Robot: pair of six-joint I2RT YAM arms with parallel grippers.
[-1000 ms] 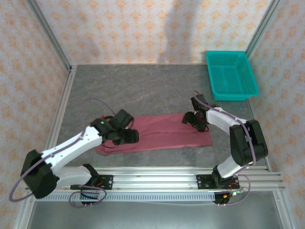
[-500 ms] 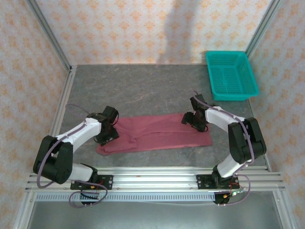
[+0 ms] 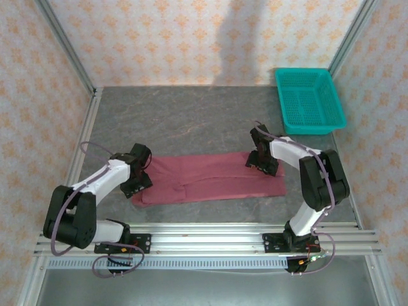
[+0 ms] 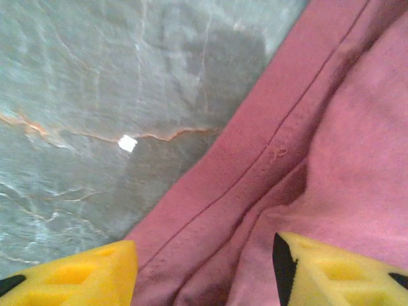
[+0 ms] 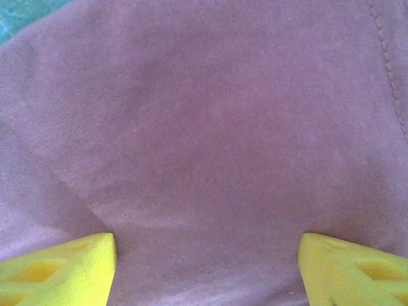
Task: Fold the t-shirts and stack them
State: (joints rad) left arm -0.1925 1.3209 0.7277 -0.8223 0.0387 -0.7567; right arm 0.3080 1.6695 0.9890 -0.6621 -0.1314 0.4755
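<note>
The maroon t-shirt (image 3: 210, 178) lies folded into a long flat strip across the middle of the table. My left gripper (image 3: 138, 180) is low over its left end. In the left wrist view its jaws stand open (image 4: 204, 280), straddling the stitched hem of the shirt (image 4: 331, 127) where it meets the stone table (image 4: 95, 95). My right gripper (image 3: 261, 162) is down on the strip's right end. Its yellow fingertips (image 5: 57, 268) are spread wide, open (image 5: 207, 271), with smooth maroon fabric (image 5: 210, 127) flat between them. No lettering shows.
A teal mesh basket (image 3: 310, 101) stands at the back right corner. The grey table (image 3: 191, 121) is walled by metal posts at the sides, and an aluminium rail (image 3: 210, 236) runs along the near edge. A small white speck (image 4: 128, 143) lies beside the hem.
My left gripper has drawn back leftward from over the shirt to its left end. The right gripper has shifted slightly along the right end. The shirt lies much as before.
</note>
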